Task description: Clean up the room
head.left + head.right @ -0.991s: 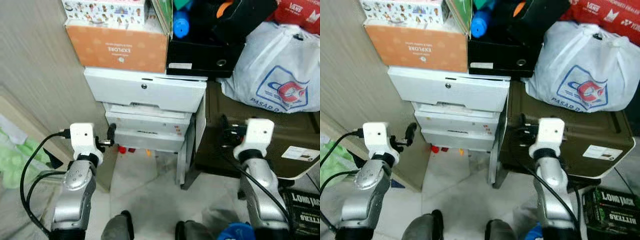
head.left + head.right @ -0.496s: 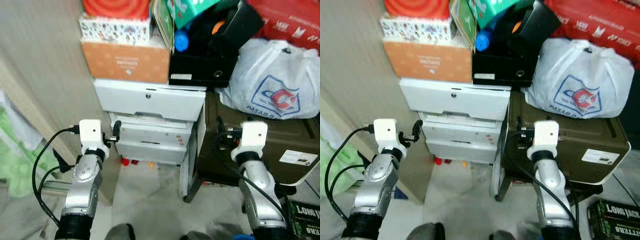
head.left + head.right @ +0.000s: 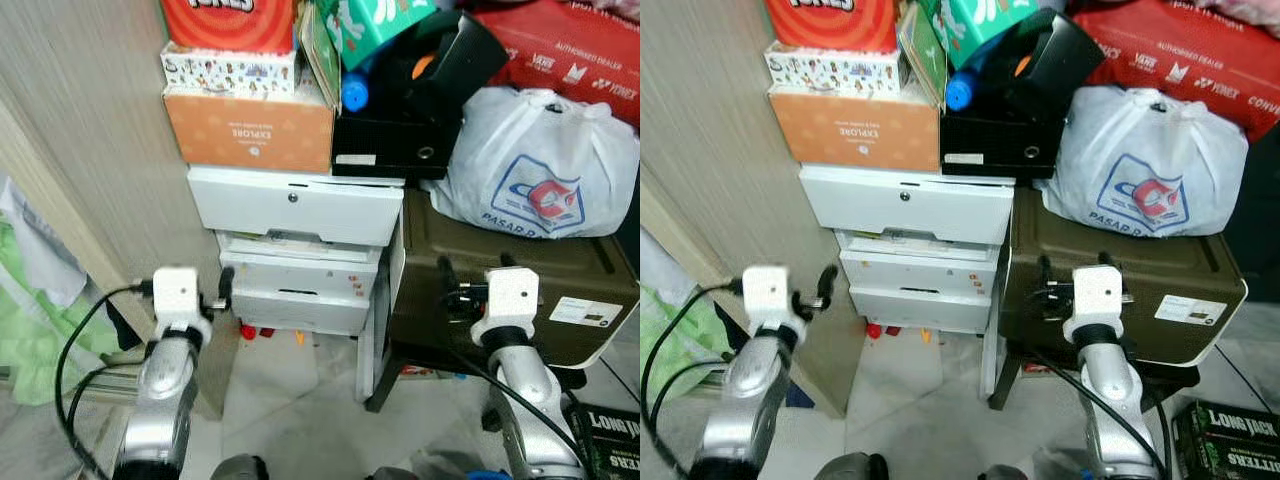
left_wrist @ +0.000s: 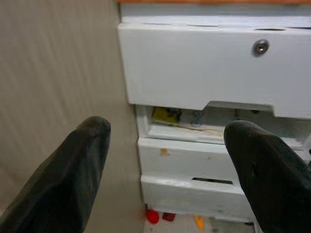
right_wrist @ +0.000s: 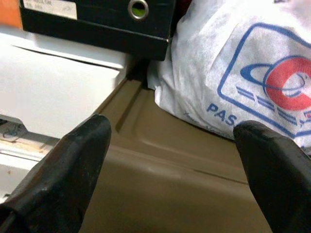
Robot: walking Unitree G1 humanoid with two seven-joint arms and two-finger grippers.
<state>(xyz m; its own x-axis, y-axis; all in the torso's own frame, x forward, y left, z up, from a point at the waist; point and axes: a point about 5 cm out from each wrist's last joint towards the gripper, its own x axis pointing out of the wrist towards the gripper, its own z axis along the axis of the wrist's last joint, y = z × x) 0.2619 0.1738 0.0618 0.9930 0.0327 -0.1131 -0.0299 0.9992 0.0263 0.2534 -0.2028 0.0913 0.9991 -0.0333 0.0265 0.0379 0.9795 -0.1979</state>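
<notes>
White drawer unit (image 3: pixel 300 245) farther off than before, left gripper (image 4: pixel 167 170), right gripper (image 5: pixel 175 174) open.

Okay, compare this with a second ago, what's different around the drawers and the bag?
Only the camera shifted, tilting up to show more of the stacked boxes. Nothing was grasped or released. The white plastic drawer unit, white printed shopping bag and olive-green case stayed put; the left gripper and right gripper remain raised, jaws open and empty.

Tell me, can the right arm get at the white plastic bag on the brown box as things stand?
Probably yes. The right tool is open and points at the white bag, which sits on top of the brown box with nothing between them.
</notes>
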